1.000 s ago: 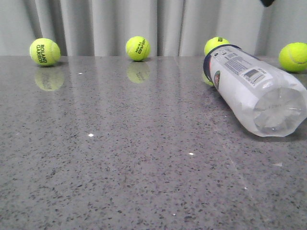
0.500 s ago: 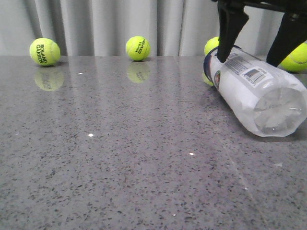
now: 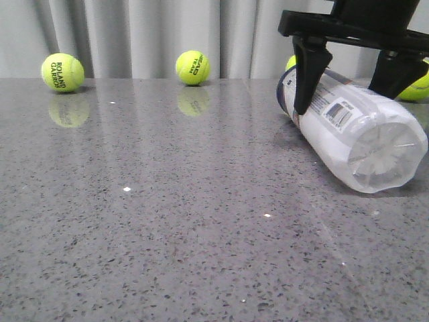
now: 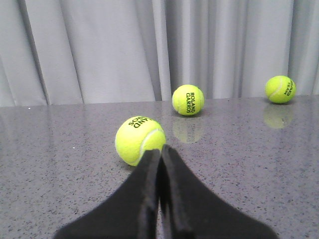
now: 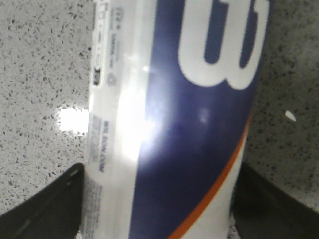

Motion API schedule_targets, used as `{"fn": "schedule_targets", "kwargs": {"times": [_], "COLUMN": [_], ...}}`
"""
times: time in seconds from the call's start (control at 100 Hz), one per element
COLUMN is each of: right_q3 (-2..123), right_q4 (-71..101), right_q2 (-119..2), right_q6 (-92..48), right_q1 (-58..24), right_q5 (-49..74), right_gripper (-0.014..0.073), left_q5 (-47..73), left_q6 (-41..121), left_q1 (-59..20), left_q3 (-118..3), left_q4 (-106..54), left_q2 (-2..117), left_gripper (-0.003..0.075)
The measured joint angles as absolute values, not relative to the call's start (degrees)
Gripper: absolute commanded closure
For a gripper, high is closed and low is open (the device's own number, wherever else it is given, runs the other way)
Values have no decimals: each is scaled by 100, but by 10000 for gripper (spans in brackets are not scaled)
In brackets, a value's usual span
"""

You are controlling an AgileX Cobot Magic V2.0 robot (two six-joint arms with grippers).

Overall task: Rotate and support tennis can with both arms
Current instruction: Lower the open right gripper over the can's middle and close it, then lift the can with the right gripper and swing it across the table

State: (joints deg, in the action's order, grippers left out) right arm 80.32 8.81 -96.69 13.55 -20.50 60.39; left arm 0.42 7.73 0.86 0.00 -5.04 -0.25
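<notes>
The tennis can (image 3: 348, 127) lies on its side at the right of the grey table (image 3: 167, 221), its lobed clear base toward the camera and its barcode facing up. My right gripper (image 3: 345, 94) has come down over the can's far half. It is open, with one black finger (image 3: 308, 74) on each side, close against the can's walls. The right wrist view shows the navy band and orange stripe of the can (image 5: 189, 124) filling the gap between the fingertips (image 5: 55, 204). In the left wrist view my left gripper (image 4: 160, 149) is shut on nothing, well above the table, just short of a tennis ball (image 4: 139, 140).
Tennis balls lie along the back edge by the grey curtain: one at far left (image 3: 62, 72), one in the middle (image 3: 192, 68), one at far right (image 3: 419, 84) behind the gripper. The left wrist view shows two more balls (image 4: 188, 99) (image 4: 280, 89) further off.
My right gripper has dropped from the top edge of the view down around the can. The can has shifted a little left and rolled, its barcode moving lower and leftward.
</notes>
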Motion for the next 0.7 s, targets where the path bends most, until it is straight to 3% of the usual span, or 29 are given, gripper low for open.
{"fn": "schedule_targets", "kwargs": {"times": [0.1,0.42,0.7], "right_q3": [8032,8349,9386], "right_q4": [881,832,798], "right_q2": [-9678,-9752,-9765], "right_q6": [1355,792,-1309], "right_q1": [-2050,-2074,-2528], "right_q5": [6049,6349,6574], "right_gripper": [186,191,191], "left_q5": [42,42,42], "left_q6": [773,773,773], "left_q1": [86,86,86], "left_q3": [0,0,0], "left_q4": [-504,-504,-504], "left_q2": [-25,-25,-25], "left_gripper": [740,740,740]}}
